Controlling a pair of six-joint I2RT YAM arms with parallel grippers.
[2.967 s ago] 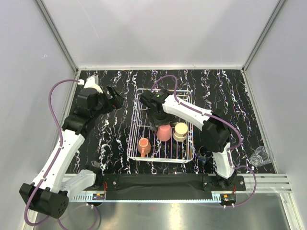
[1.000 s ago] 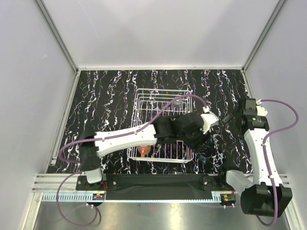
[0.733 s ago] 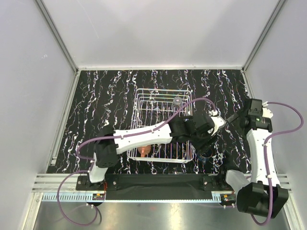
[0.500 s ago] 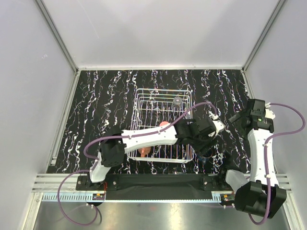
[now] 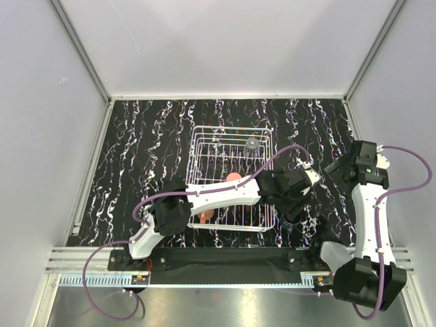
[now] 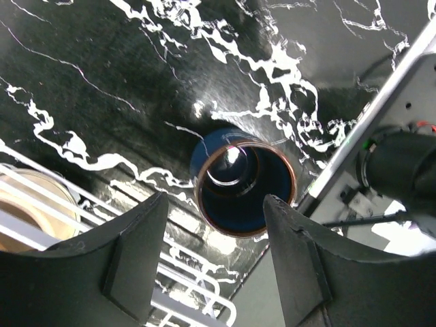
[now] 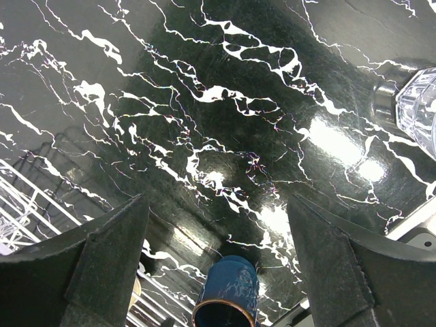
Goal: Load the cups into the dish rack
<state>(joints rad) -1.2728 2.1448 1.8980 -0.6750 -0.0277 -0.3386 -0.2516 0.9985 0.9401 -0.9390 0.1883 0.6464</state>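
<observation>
The white wire dish rack (image 5: 197, 178) holds an orange handled mug (image 5: 204, 214), a pink tumbler (image 5: 233, 177) partly under my left arm, and a clear glass (image 5: 252, 144) at its far right corner. The dark blue cup (image 5: 294, 219) stands upright on the table just right of the rack. My left gripper (image 5: 293, 208) reaches across the rack and hovers open over the blue cup; in the left wrist view the cup (image 6: 245, 184) lies between and below the open fingers (image 6: 214, 197). A cream cup (image 6: 27, 204) shows in the rack. My right gripper (image 5: 334, 167) is open and empty, above the table (image 7: 216, 199).
The second clear glass (image 7: 419, 109) stands on the table at the right, hidden by my right arm in the top view. The right arm's base (image 6: 402, 177) is close beside the blue cup (image 7: 228, 286). The rack's near right corner (image 6: 197, 300) lies next to the cup.
My left arm has swung from the left side across the rack to the blue cup. My right arm has drawn back from the rack to the right. The clear glass now stands in the rack.
</observation>
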